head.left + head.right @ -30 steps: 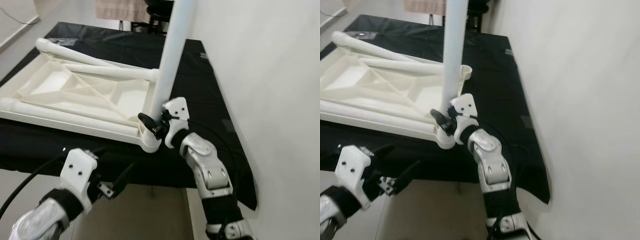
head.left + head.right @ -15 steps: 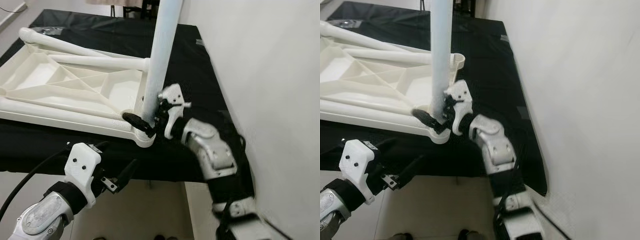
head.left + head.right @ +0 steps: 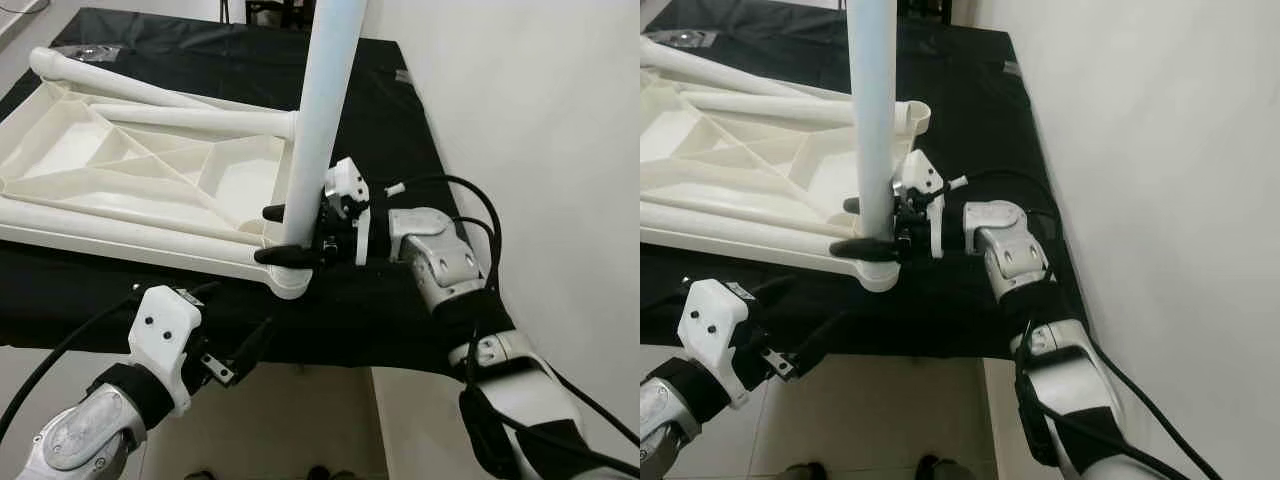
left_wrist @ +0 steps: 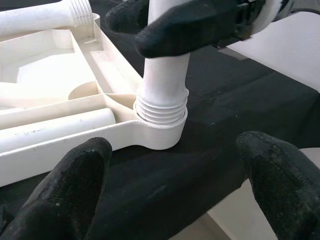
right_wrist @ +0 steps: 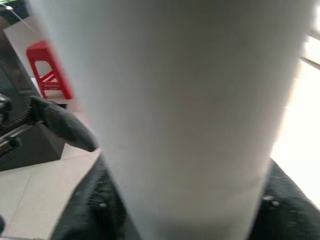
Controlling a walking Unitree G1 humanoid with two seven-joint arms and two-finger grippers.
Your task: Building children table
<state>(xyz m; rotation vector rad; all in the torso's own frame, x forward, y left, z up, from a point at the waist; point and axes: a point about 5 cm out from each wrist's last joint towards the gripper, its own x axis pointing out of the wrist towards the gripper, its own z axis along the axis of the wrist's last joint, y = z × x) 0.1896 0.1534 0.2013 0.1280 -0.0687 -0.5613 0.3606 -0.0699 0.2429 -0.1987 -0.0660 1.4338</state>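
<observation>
Left wrist view: two matte black rubbery fingers (image 4: 60, 185) spread wide apart, holding nothing, by the near table edge.
Left gripper (image 3: 245, 350): hangs at about tabletop height by the front edge, clear of the parts.
Right gripper (image 3: 290, 235): its black fingers pinch the smooth white plastic tube leg (image 3: 320, 120) low on the shaft, one finger on each side.
Leg base: ribbed screw thread (image 4: 161, 111) seated upright in the round corner socket (image 3: 290, 280).
Upside-down white plastic tabletop (image 3: 130, 180): ribbed underside up, lying on the black cloth-covered table (image 3: 400, 150), nearest corner at the front edge.
Loose white legs (image 3: 190, 118): lying flat across the tabletop, farther back.
White wall (image 3: 540, 120): plain, along the right.
</observation>
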